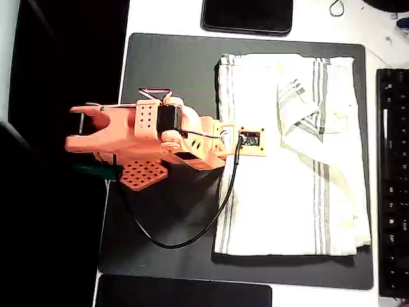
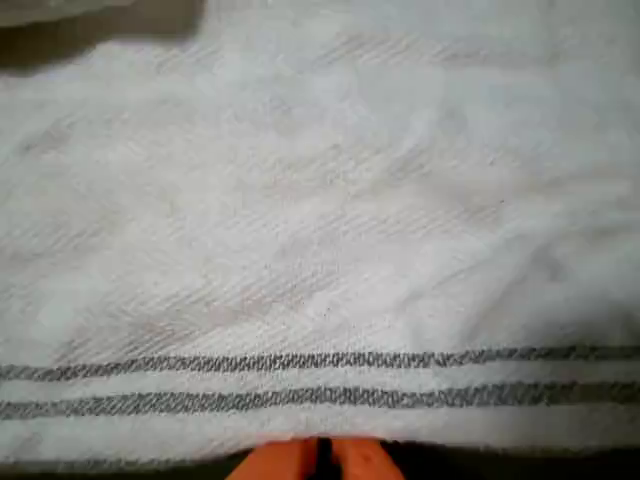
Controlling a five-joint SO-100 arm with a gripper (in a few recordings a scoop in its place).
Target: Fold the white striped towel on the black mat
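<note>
**Gripper at the towel's left hem, ready to start a fold**

The soft off-white cloth towel with thin grey-green stripes (image 1: 291,160) lies on the right half of the large matte black rectangular mat (image 1: 172,70), which sits on a white surface (image 1: 166,16). In the overhead view the towel's long axis runs top to bottom of the picture, and its stripe groups follow that same direction near the left and right edges. Its upper right corner is already turned over toward the middle, forming a slanted flap; the rest lies mostly flat with light wrinkles.

The orange two-finger gripper (image 2: 320,458) of the orange plastic arm (image 1: 147,137) is at the towel's left edge, about halfway along it. In the wrist view the two orange fingertips (image 2: 280,462) sit close together, almost touching, just at the hem below the double stripe. I cannot tell whether any cloth is pinched between them.

To do this step well, I judge the gripper should catch only the top layer of the hem, lift it just clear of the mat, and carry it straight across toward the right edge, at right angles to the stripes. Lifting low and slowly should keep the far side from dragging, and the loose black cable (image 1: 217,217) should stay clear of the cloth.
</note>
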